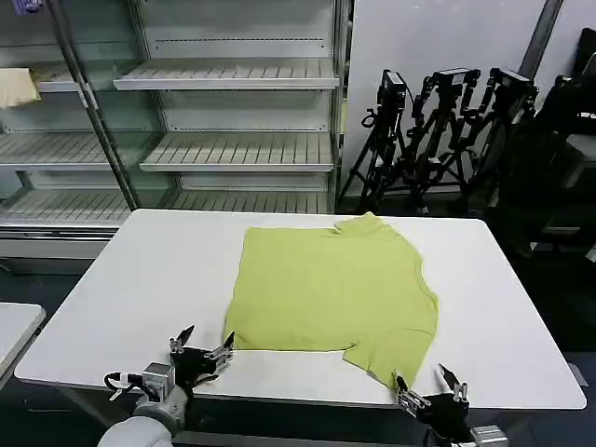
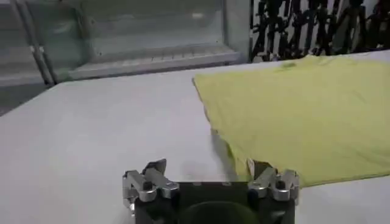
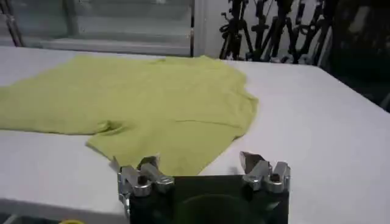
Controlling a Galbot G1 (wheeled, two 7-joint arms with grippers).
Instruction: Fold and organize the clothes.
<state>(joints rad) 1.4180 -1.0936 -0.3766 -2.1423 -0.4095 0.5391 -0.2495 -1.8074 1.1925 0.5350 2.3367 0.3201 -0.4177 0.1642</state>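
Note:
A lime yellow-green short-sleeved shirt (image 1: 331, 287) lies flat on the white table (image 1: 140, 279), one sleeve pointing to the near right corner. In the left wrist view the shirt (image 2: 304, 115) fills the right side; in the right wrist view the shirt (image 3: 152, 103) spreads ahead. My left gripper (image 1: 200, 346) is open at the table's near edge, just left of the shirt's near-left corner, nothing between its fingers (image 2: 210, 170). My right gripper (image 1: 428, 384) is open at the near edge by the sleeve's hem, holding nothing (image 3: 198, 163).
Empty glass-fronted shelving (image 1: 233, 112) stands behind the table. Black tripods (image 1: 447, 130) cluster at the back right. A pale cream cloth (image 1: 17, 88) sits on a far-left shelf. Bare tabletop lies left and right of the shirt.

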